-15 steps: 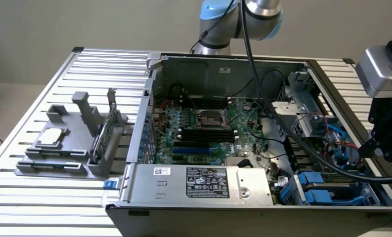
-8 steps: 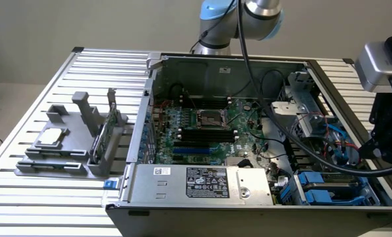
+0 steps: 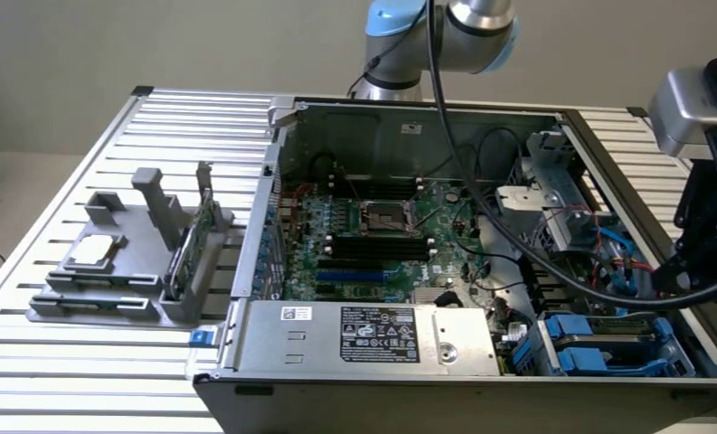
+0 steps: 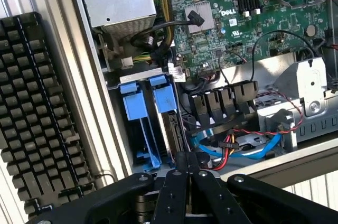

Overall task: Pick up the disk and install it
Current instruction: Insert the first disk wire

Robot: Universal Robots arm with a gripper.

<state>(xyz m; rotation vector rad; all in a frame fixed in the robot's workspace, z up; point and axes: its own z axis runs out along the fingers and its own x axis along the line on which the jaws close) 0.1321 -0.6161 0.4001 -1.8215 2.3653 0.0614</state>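
room: plain beige wall (image 3: 153,45) at the back.
bench (image 3: 80,380): slatted aluminium, carrying an open computer case (image 3: 394,117).
disk (image 4: 162,97): on edge in the case's corner bay, between blue rails.
hand (image 4: 187,158): fingers pressed together, empty, near the disk.

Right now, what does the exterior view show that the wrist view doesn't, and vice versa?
Exterior view: a grey fixture holding a green circuit card and a small silver processor, plus the arm's blue-capped joint. Wrist view: the shut gripper near the drive bay, and a black gridded pad beside the case. Both: motherboard, power supply, blue disk carriers.
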